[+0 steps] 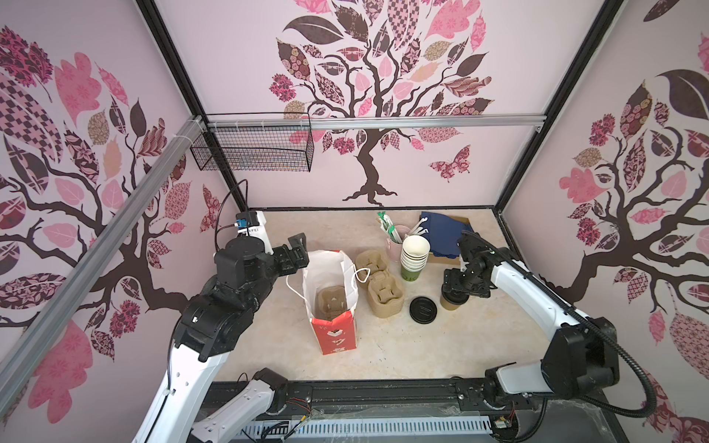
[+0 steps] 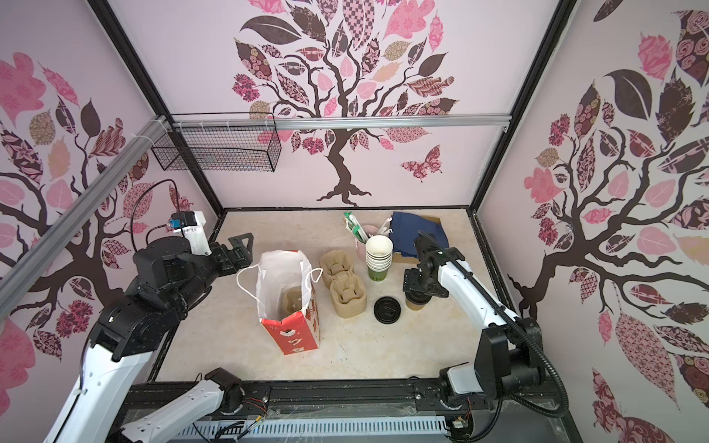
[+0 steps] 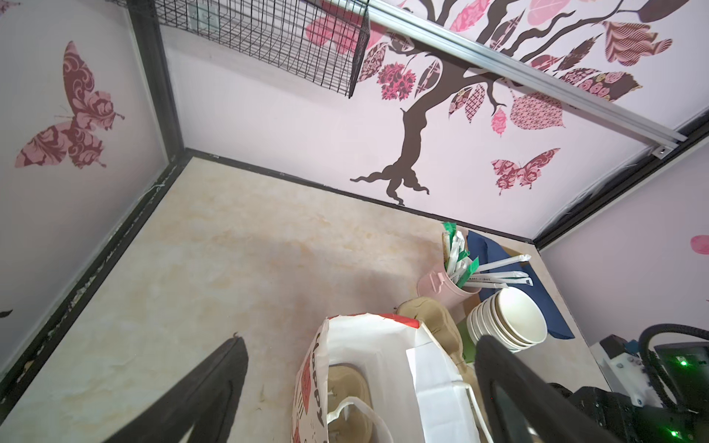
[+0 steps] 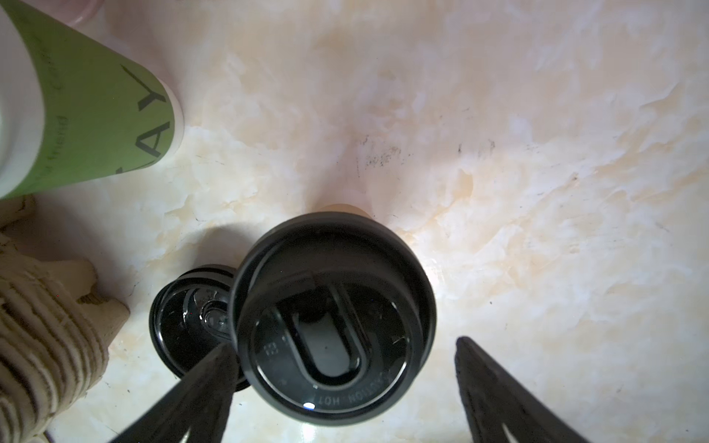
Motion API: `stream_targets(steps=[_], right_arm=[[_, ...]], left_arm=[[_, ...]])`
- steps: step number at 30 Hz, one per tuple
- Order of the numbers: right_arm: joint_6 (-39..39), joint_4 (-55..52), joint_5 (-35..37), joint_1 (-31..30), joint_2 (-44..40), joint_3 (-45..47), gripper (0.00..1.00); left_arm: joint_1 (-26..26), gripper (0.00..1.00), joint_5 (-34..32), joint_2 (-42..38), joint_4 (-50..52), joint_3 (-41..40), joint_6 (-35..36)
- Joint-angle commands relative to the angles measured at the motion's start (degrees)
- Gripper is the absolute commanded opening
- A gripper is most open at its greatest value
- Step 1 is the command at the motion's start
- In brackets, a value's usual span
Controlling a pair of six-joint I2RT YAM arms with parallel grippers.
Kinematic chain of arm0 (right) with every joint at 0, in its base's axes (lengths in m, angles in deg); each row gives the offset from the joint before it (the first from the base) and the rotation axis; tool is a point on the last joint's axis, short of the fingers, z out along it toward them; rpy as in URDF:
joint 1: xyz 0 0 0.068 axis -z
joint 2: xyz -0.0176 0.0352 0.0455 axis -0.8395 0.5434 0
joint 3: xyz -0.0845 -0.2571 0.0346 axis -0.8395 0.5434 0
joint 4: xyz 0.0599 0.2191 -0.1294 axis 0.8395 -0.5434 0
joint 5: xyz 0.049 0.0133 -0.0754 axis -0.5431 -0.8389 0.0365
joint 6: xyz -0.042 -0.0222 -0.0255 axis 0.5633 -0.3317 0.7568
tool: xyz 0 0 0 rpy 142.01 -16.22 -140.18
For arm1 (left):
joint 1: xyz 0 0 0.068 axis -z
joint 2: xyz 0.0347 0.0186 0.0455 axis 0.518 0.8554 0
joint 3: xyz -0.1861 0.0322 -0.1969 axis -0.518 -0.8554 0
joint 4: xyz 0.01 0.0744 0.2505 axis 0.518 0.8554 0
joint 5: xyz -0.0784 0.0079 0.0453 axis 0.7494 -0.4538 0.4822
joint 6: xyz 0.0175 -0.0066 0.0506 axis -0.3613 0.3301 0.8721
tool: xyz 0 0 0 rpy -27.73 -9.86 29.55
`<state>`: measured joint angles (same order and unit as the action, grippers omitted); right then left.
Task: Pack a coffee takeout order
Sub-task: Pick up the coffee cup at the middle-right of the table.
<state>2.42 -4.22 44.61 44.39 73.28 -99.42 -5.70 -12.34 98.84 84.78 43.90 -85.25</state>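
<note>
A pale marbled table sits inside a booth with pink tree-print walls. A red-and-white paper bag stands upright and open near the middle. One tan pulp carrier lies at the bottom of the bag. It is the only part of the order that looks packed.

The navy napkin is still out, lying on cardboard at the far right of the table. The small brown cup stands on the table well right of the bag, with its black lid on top. Whether the lid is pressed fully home cannot be told. Cup and napkin appear left to pack.

The left gripper hangs beside the bag's far left rim, fingers spread wide and empty. The right gripper hovers directly over the lidded cup. Its fingers are spread to either side of the lid, not clamped on it.

A stack of spare carriers sits just right of the bag — between bag and cup. Behind it are a tall stack of lidless cups and a pink cup of wrapped straws. A loose black lid lies flat just beside the lidded cup and could be nudged by a closing finger. A white cord handle loops out beside the bag's mouth — a likely snag.
</note>
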Motion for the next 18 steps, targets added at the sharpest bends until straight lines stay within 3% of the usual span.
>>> stream_targets(steps=[1,12,18], right_arm=[[-1.01,-0.53,1.63,-0.41,1.70,-2.14,0.90],[-1.32,-0.26,2.42,-1.11,3.21,-2.58,0.85],[-1.15,-0.96,3.78,-1.53,3.33,-3.24,0.87]], left_arm=[[-0.36,0.97,0.50,-0.89,0.12,-1.64,-0.38],[-0.36,0.98,0.22,-1.39,0.13,-2.01,-0.34],[-0.36,0.98,-0.19,-1.25,0.21,-2.09,-0.47]])
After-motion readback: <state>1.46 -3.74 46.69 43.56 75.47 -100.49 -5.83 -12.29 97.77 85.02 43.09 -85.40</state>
